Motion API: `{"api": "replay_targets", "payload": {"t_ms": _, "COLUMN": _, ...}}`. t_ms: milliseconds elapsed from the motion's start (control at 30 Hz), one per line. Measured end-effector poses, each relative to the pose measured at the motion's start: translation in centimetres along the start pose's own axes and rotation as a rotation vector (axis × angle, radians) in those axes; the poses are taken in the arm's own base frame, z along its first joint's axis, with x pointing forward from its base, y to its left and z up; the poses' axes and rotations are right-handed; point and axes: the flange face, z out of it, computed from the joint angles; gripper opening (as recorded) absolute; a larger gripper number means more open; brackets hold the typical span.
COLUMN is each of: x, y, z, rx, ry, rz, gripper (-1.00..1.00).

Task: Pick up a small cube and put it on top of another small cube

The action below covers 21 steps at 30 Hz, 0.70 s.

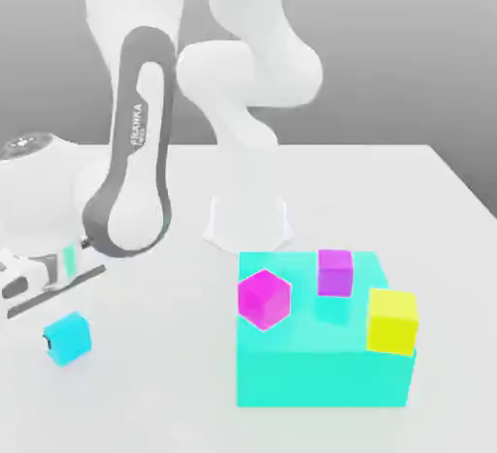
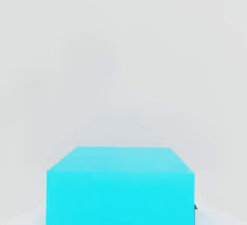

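On the desk (image 1: pixel 408 179) at the exterior view's left, the small cube (image 1: pixel 68 337) is straddled by the tool (image 1: pixel 49 342), whose spread cannot be told, so an off-centre squeeze could twist it away from the magenta cube (image 1: pixel 264 299).

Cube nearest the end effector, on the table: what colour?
Cyan small cube; the exterior view shows it best.

Cyan cube (image 1: pixel 68 337) — seemingly beside end effector (image 1: pixel 50 342).

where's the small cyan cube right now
The small cyan cube sits on the white table at the exterior view's left, just below the end effector, well apart from the turquoise block.
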Motion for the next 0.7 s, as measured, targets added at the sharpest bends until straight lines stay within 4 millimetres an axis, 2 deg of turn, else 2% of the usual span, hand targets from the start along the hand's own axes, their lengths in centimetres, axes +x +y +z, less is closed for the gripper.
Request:
{"api": "replay_targets", "payload": {"t_ms": 67, "x": -0.1, "y": -0.1, "z": -1.5, "rx": 0.004, "ry": 0.000, "rz": 0.002, "gripper": -1.00}}
{"api": "replay_targets", "payload": {"t_ms": 100, "x": 0.4, "y": -0.2, "z": -2.1, "rx": -0.001, "ry": -0.001, "rz": -0.006, "gripper": -1.00}}
{"api": "replay_targets", "payload": {"t_ms": 133, "x": 1.6, "y": -1.4, "z": -2.7, "rx": 0.004, "ry": 0.002, "rz": -0.068, "gripper": -1.00}}
{"api": "replay_targets", "payload": {"t_ms": 233, "x": 5.0, "y": -6.7, "z": -4.8, "rx": 0.035, "ry": 0.018, "rz": -0.329, "gripper": -1.00}}
{"api": "replay_targets", "payload": {"t_ms": 300, "x": 6.9, "y": -11.5, "z": -6.2, "rx": 0.050, "ry": 0.026, "rz": -0.536, "gripper": -1.00}}
{"api": "replay_targets", "payload": {"t_ms": 367, "x": 8.0, "y": -16.7, "z": -7.9, "rx": 0.066, "ry": 0.034, "rz": -0.762, "gripper": -1.00}}
{"api": "replay_targets", "payload": {"t_ms": 533, "x": 7.1, "y": -24.5, "z": -11.8, "rx": 0.081, "ry": 0.046, "rz": -1.206, "gripper": -1.00}}
{"api": "replay_targets", "payload": {"t_ms": 700, "x": 4.3, "y": -31.9, "z": -15.0, "rx": 0.055, "ry": 0.036, "rz": -1.643, "gripper": -1.00}}
